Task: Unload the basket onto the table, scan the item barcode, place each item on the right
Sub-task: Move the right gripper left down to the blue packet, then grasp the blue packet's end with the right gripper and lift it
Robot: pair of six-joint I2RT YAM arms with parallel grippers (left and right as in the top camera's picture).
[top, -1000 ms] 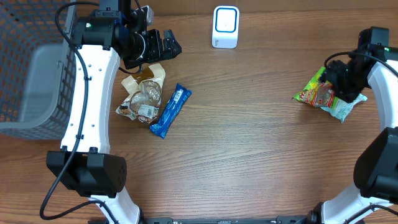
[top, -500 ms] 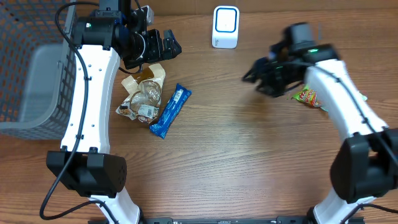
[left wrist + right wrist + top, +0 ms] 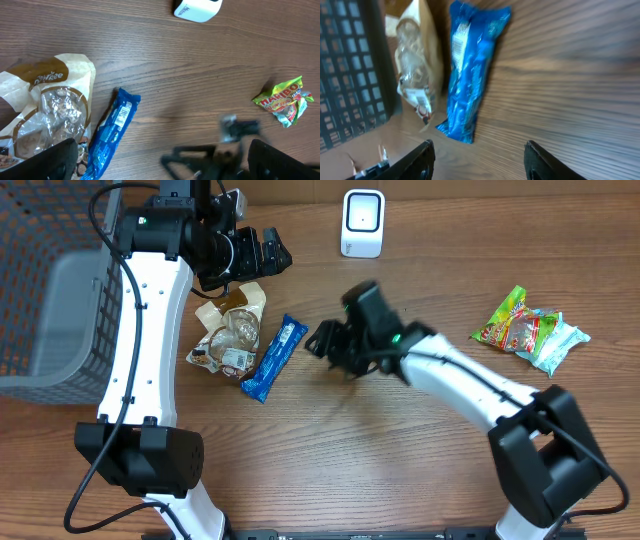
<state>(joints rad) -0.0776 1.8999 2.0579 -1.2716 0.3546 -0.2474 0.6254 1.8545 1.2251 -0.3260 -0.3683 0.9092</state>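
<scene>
A blue wrapped bar (image 3: 274, 358) lies on the table left of centre, its barcode label facing up (image 3: 472, 70). My right gripper (image 3: 325, 345) hovers just right of it, open, with nothing between its fingers (image 3: 480, 162). My left gripper (image 3: 262, 252) hangs open and empty above the back left, looking down on the bar (image 3: 112, 132). The white scanner (image 3: 362, 223) stands at the back centre. A green candy bag (image 3: 528, 327) lies at the far right.
A clear and tan cookie bag (image 3: 228, 330) lies against the blue bar's left side. A dark mesh basket (image 3: 50, 290) fills the far left edge. Bare wood stretches between the bar and the candy bag.
My right arm has swung from the green candy bag at the far right across to the blue bar. The candy bag stays on the table. The left arm has not moved.
</scene>
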